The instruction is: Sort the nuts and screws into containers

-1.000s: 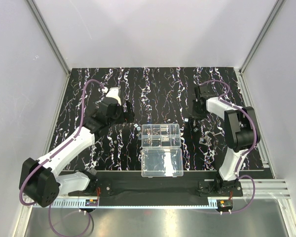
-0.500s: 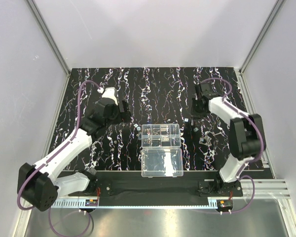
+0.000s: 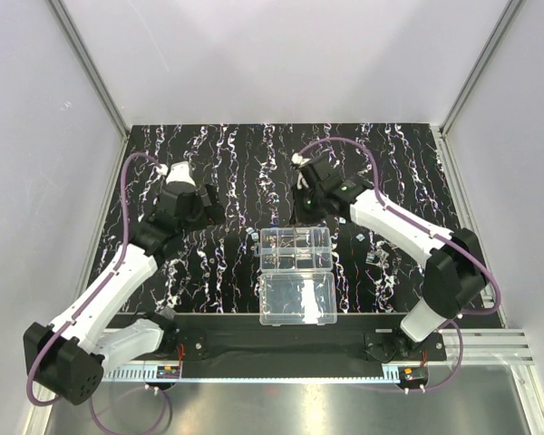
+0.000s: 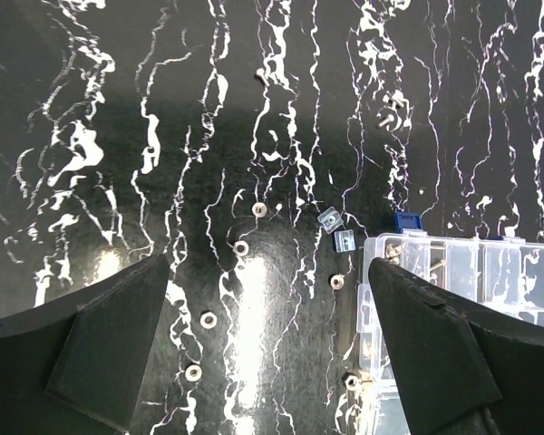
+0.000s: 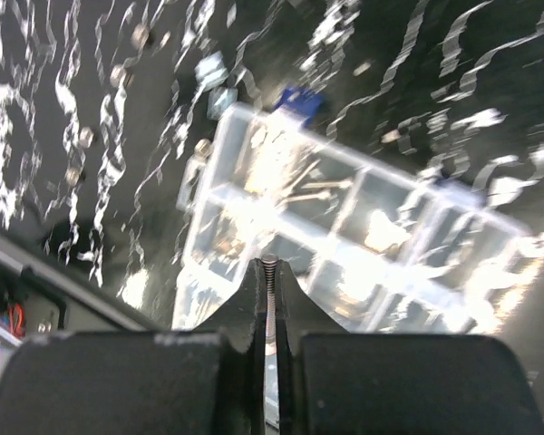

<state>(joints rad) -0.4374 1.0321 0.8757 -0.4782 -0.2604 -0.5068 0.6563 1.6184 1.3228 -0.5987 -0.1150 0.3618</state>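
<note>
The left fingers (image 3: pixel 198 205) stand spread as wide as they go, holding nothing, above the surface (image 3: pixel 254 154) to the left of the box (image 3: pixel 296 249) and a little beyond it. Under them several loose nuts (image 4: pixel 241 247) lie scattered on the dark streaked surface, apart from one another. Two small pale blocks (image 4: pixel 330 217) sit just beside the box's blue latch (image 4: pixel 405 220). A lone screw (image 4: pixel 385 118) lies farther off. The right fingers (image 5: pixel 259 313) are pressed together on a thin threaded screw (image 5: pixel 269 272), whose tip stands out between their ends. They hang just past the far edge of the box, near the middle of its length. That wrist's view is blurred, but it shows the cells (image 5: pixel 381 227) below, some with metal bits in them. The box stands in the middle of the surface, its clear lid (image 3: pixel 296 297) lying open and flat on the near side. More small bits (image 3: pixel 378 257) lie on the surface right of the box.
</note>
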